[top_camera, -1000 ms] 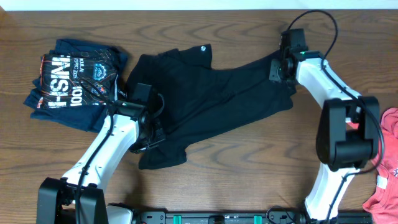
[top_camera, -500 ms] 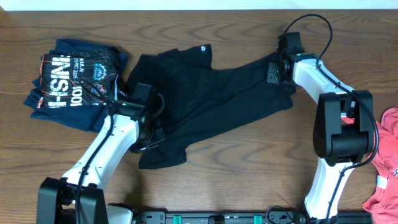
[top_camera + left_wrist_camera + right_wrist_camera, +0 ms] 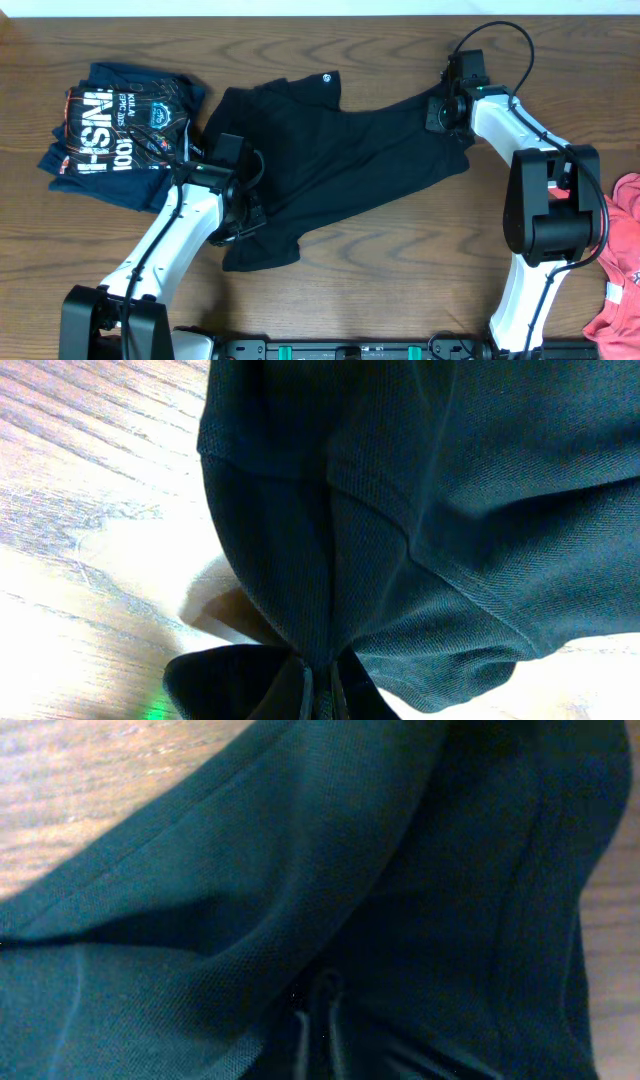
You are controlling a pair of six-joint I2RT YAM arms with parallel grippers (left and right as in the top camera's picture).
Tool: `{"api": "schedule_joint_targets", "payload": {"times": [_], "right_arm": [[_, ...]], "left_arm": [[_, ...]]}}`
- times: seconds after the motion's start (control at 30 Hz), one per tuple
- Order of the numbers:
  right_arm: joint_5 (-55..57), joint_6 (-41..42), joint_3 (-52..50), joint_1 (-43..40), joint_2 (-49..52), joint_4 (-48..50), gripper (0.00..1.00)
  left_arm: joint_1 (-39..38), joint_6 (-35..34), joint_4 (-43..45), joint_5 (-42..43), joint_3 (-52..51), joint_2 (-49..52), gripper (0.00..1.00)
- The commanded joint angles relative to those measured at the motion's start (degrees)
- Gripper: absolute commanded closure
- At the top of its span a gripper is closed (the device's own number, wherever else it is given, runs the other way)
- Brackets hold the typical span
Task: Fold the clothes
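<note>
At far left, a folded navy shirt [image 3: 120,135] lies on the table. My left gripper [image 3: 245,208] stays pinched shut on the near-left edge of the black shirt [image 3: 340,150], mid-table. Its long axis runs from near left to far right. My right gripper [image 3: 441,107], clamped on the far-right end, has edged slightly left, toward the shirt's middle (a small move).

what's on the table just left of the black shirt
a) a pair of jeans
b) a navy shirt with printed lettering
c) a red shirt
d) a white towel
b: the overhead view shows a navy shirt with orange and white print lying left of the black shirt; the red garment is at the far right edge.
</note>
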Motion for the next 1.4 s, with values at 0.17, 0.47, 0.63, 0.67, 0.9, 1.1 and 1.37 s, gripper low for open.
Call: {"api": "schedule_joint_targets", "payload": {"times": [0.17, 0.47, 0.63, 0.67, 0.9, 1.1, 1.37], "right_arm": [[2.89, 1.22, 0.37, -0.61, -3.72, -5.31, 0.99], [3.15, 0.42, 0.35, -3.43, -19.39, -41.59, 0.86], [3.34, -3.48, 0.24, -3.37, -20.24, -55.8, 0.75], [3.58, -3.58, 0.09, -3.37, -20.17, -57.44, 0.75], [4.98, -1.73, -0.35, -3.39, -20.17, -55.21, 0.59], [2.38, -1.55, -2.54, -3.39, -20.17, -47.54, 0.55], [2.36, 9.42, -12.87, -3.39, -20.17, -29.16, 0.55]], "left_arm": [[-0.09, 0.79, -0.11, -0.94, -0.31, -0.02, 0.94], [-0.07, 0.81, -0.11, -0.96, -0.28, -0.02, 0.94], [-0.07, 1.03, -0.09, -0.96, -0.28, -0.02, 0.94], [-0.07, 1.03, -0.09, -0.96, -0.28, -0.02, 0.94], [-0.07, 1.01, -0.09, -0.96, -0.28, -0.02, 0.94], [-0.07, 0.98, -0.07, -0.94, -0.31, -0.02, 0.94], [-0.09, 1.01, 0.13, -0.96, -0.28, -0.02, 0.94]]}}
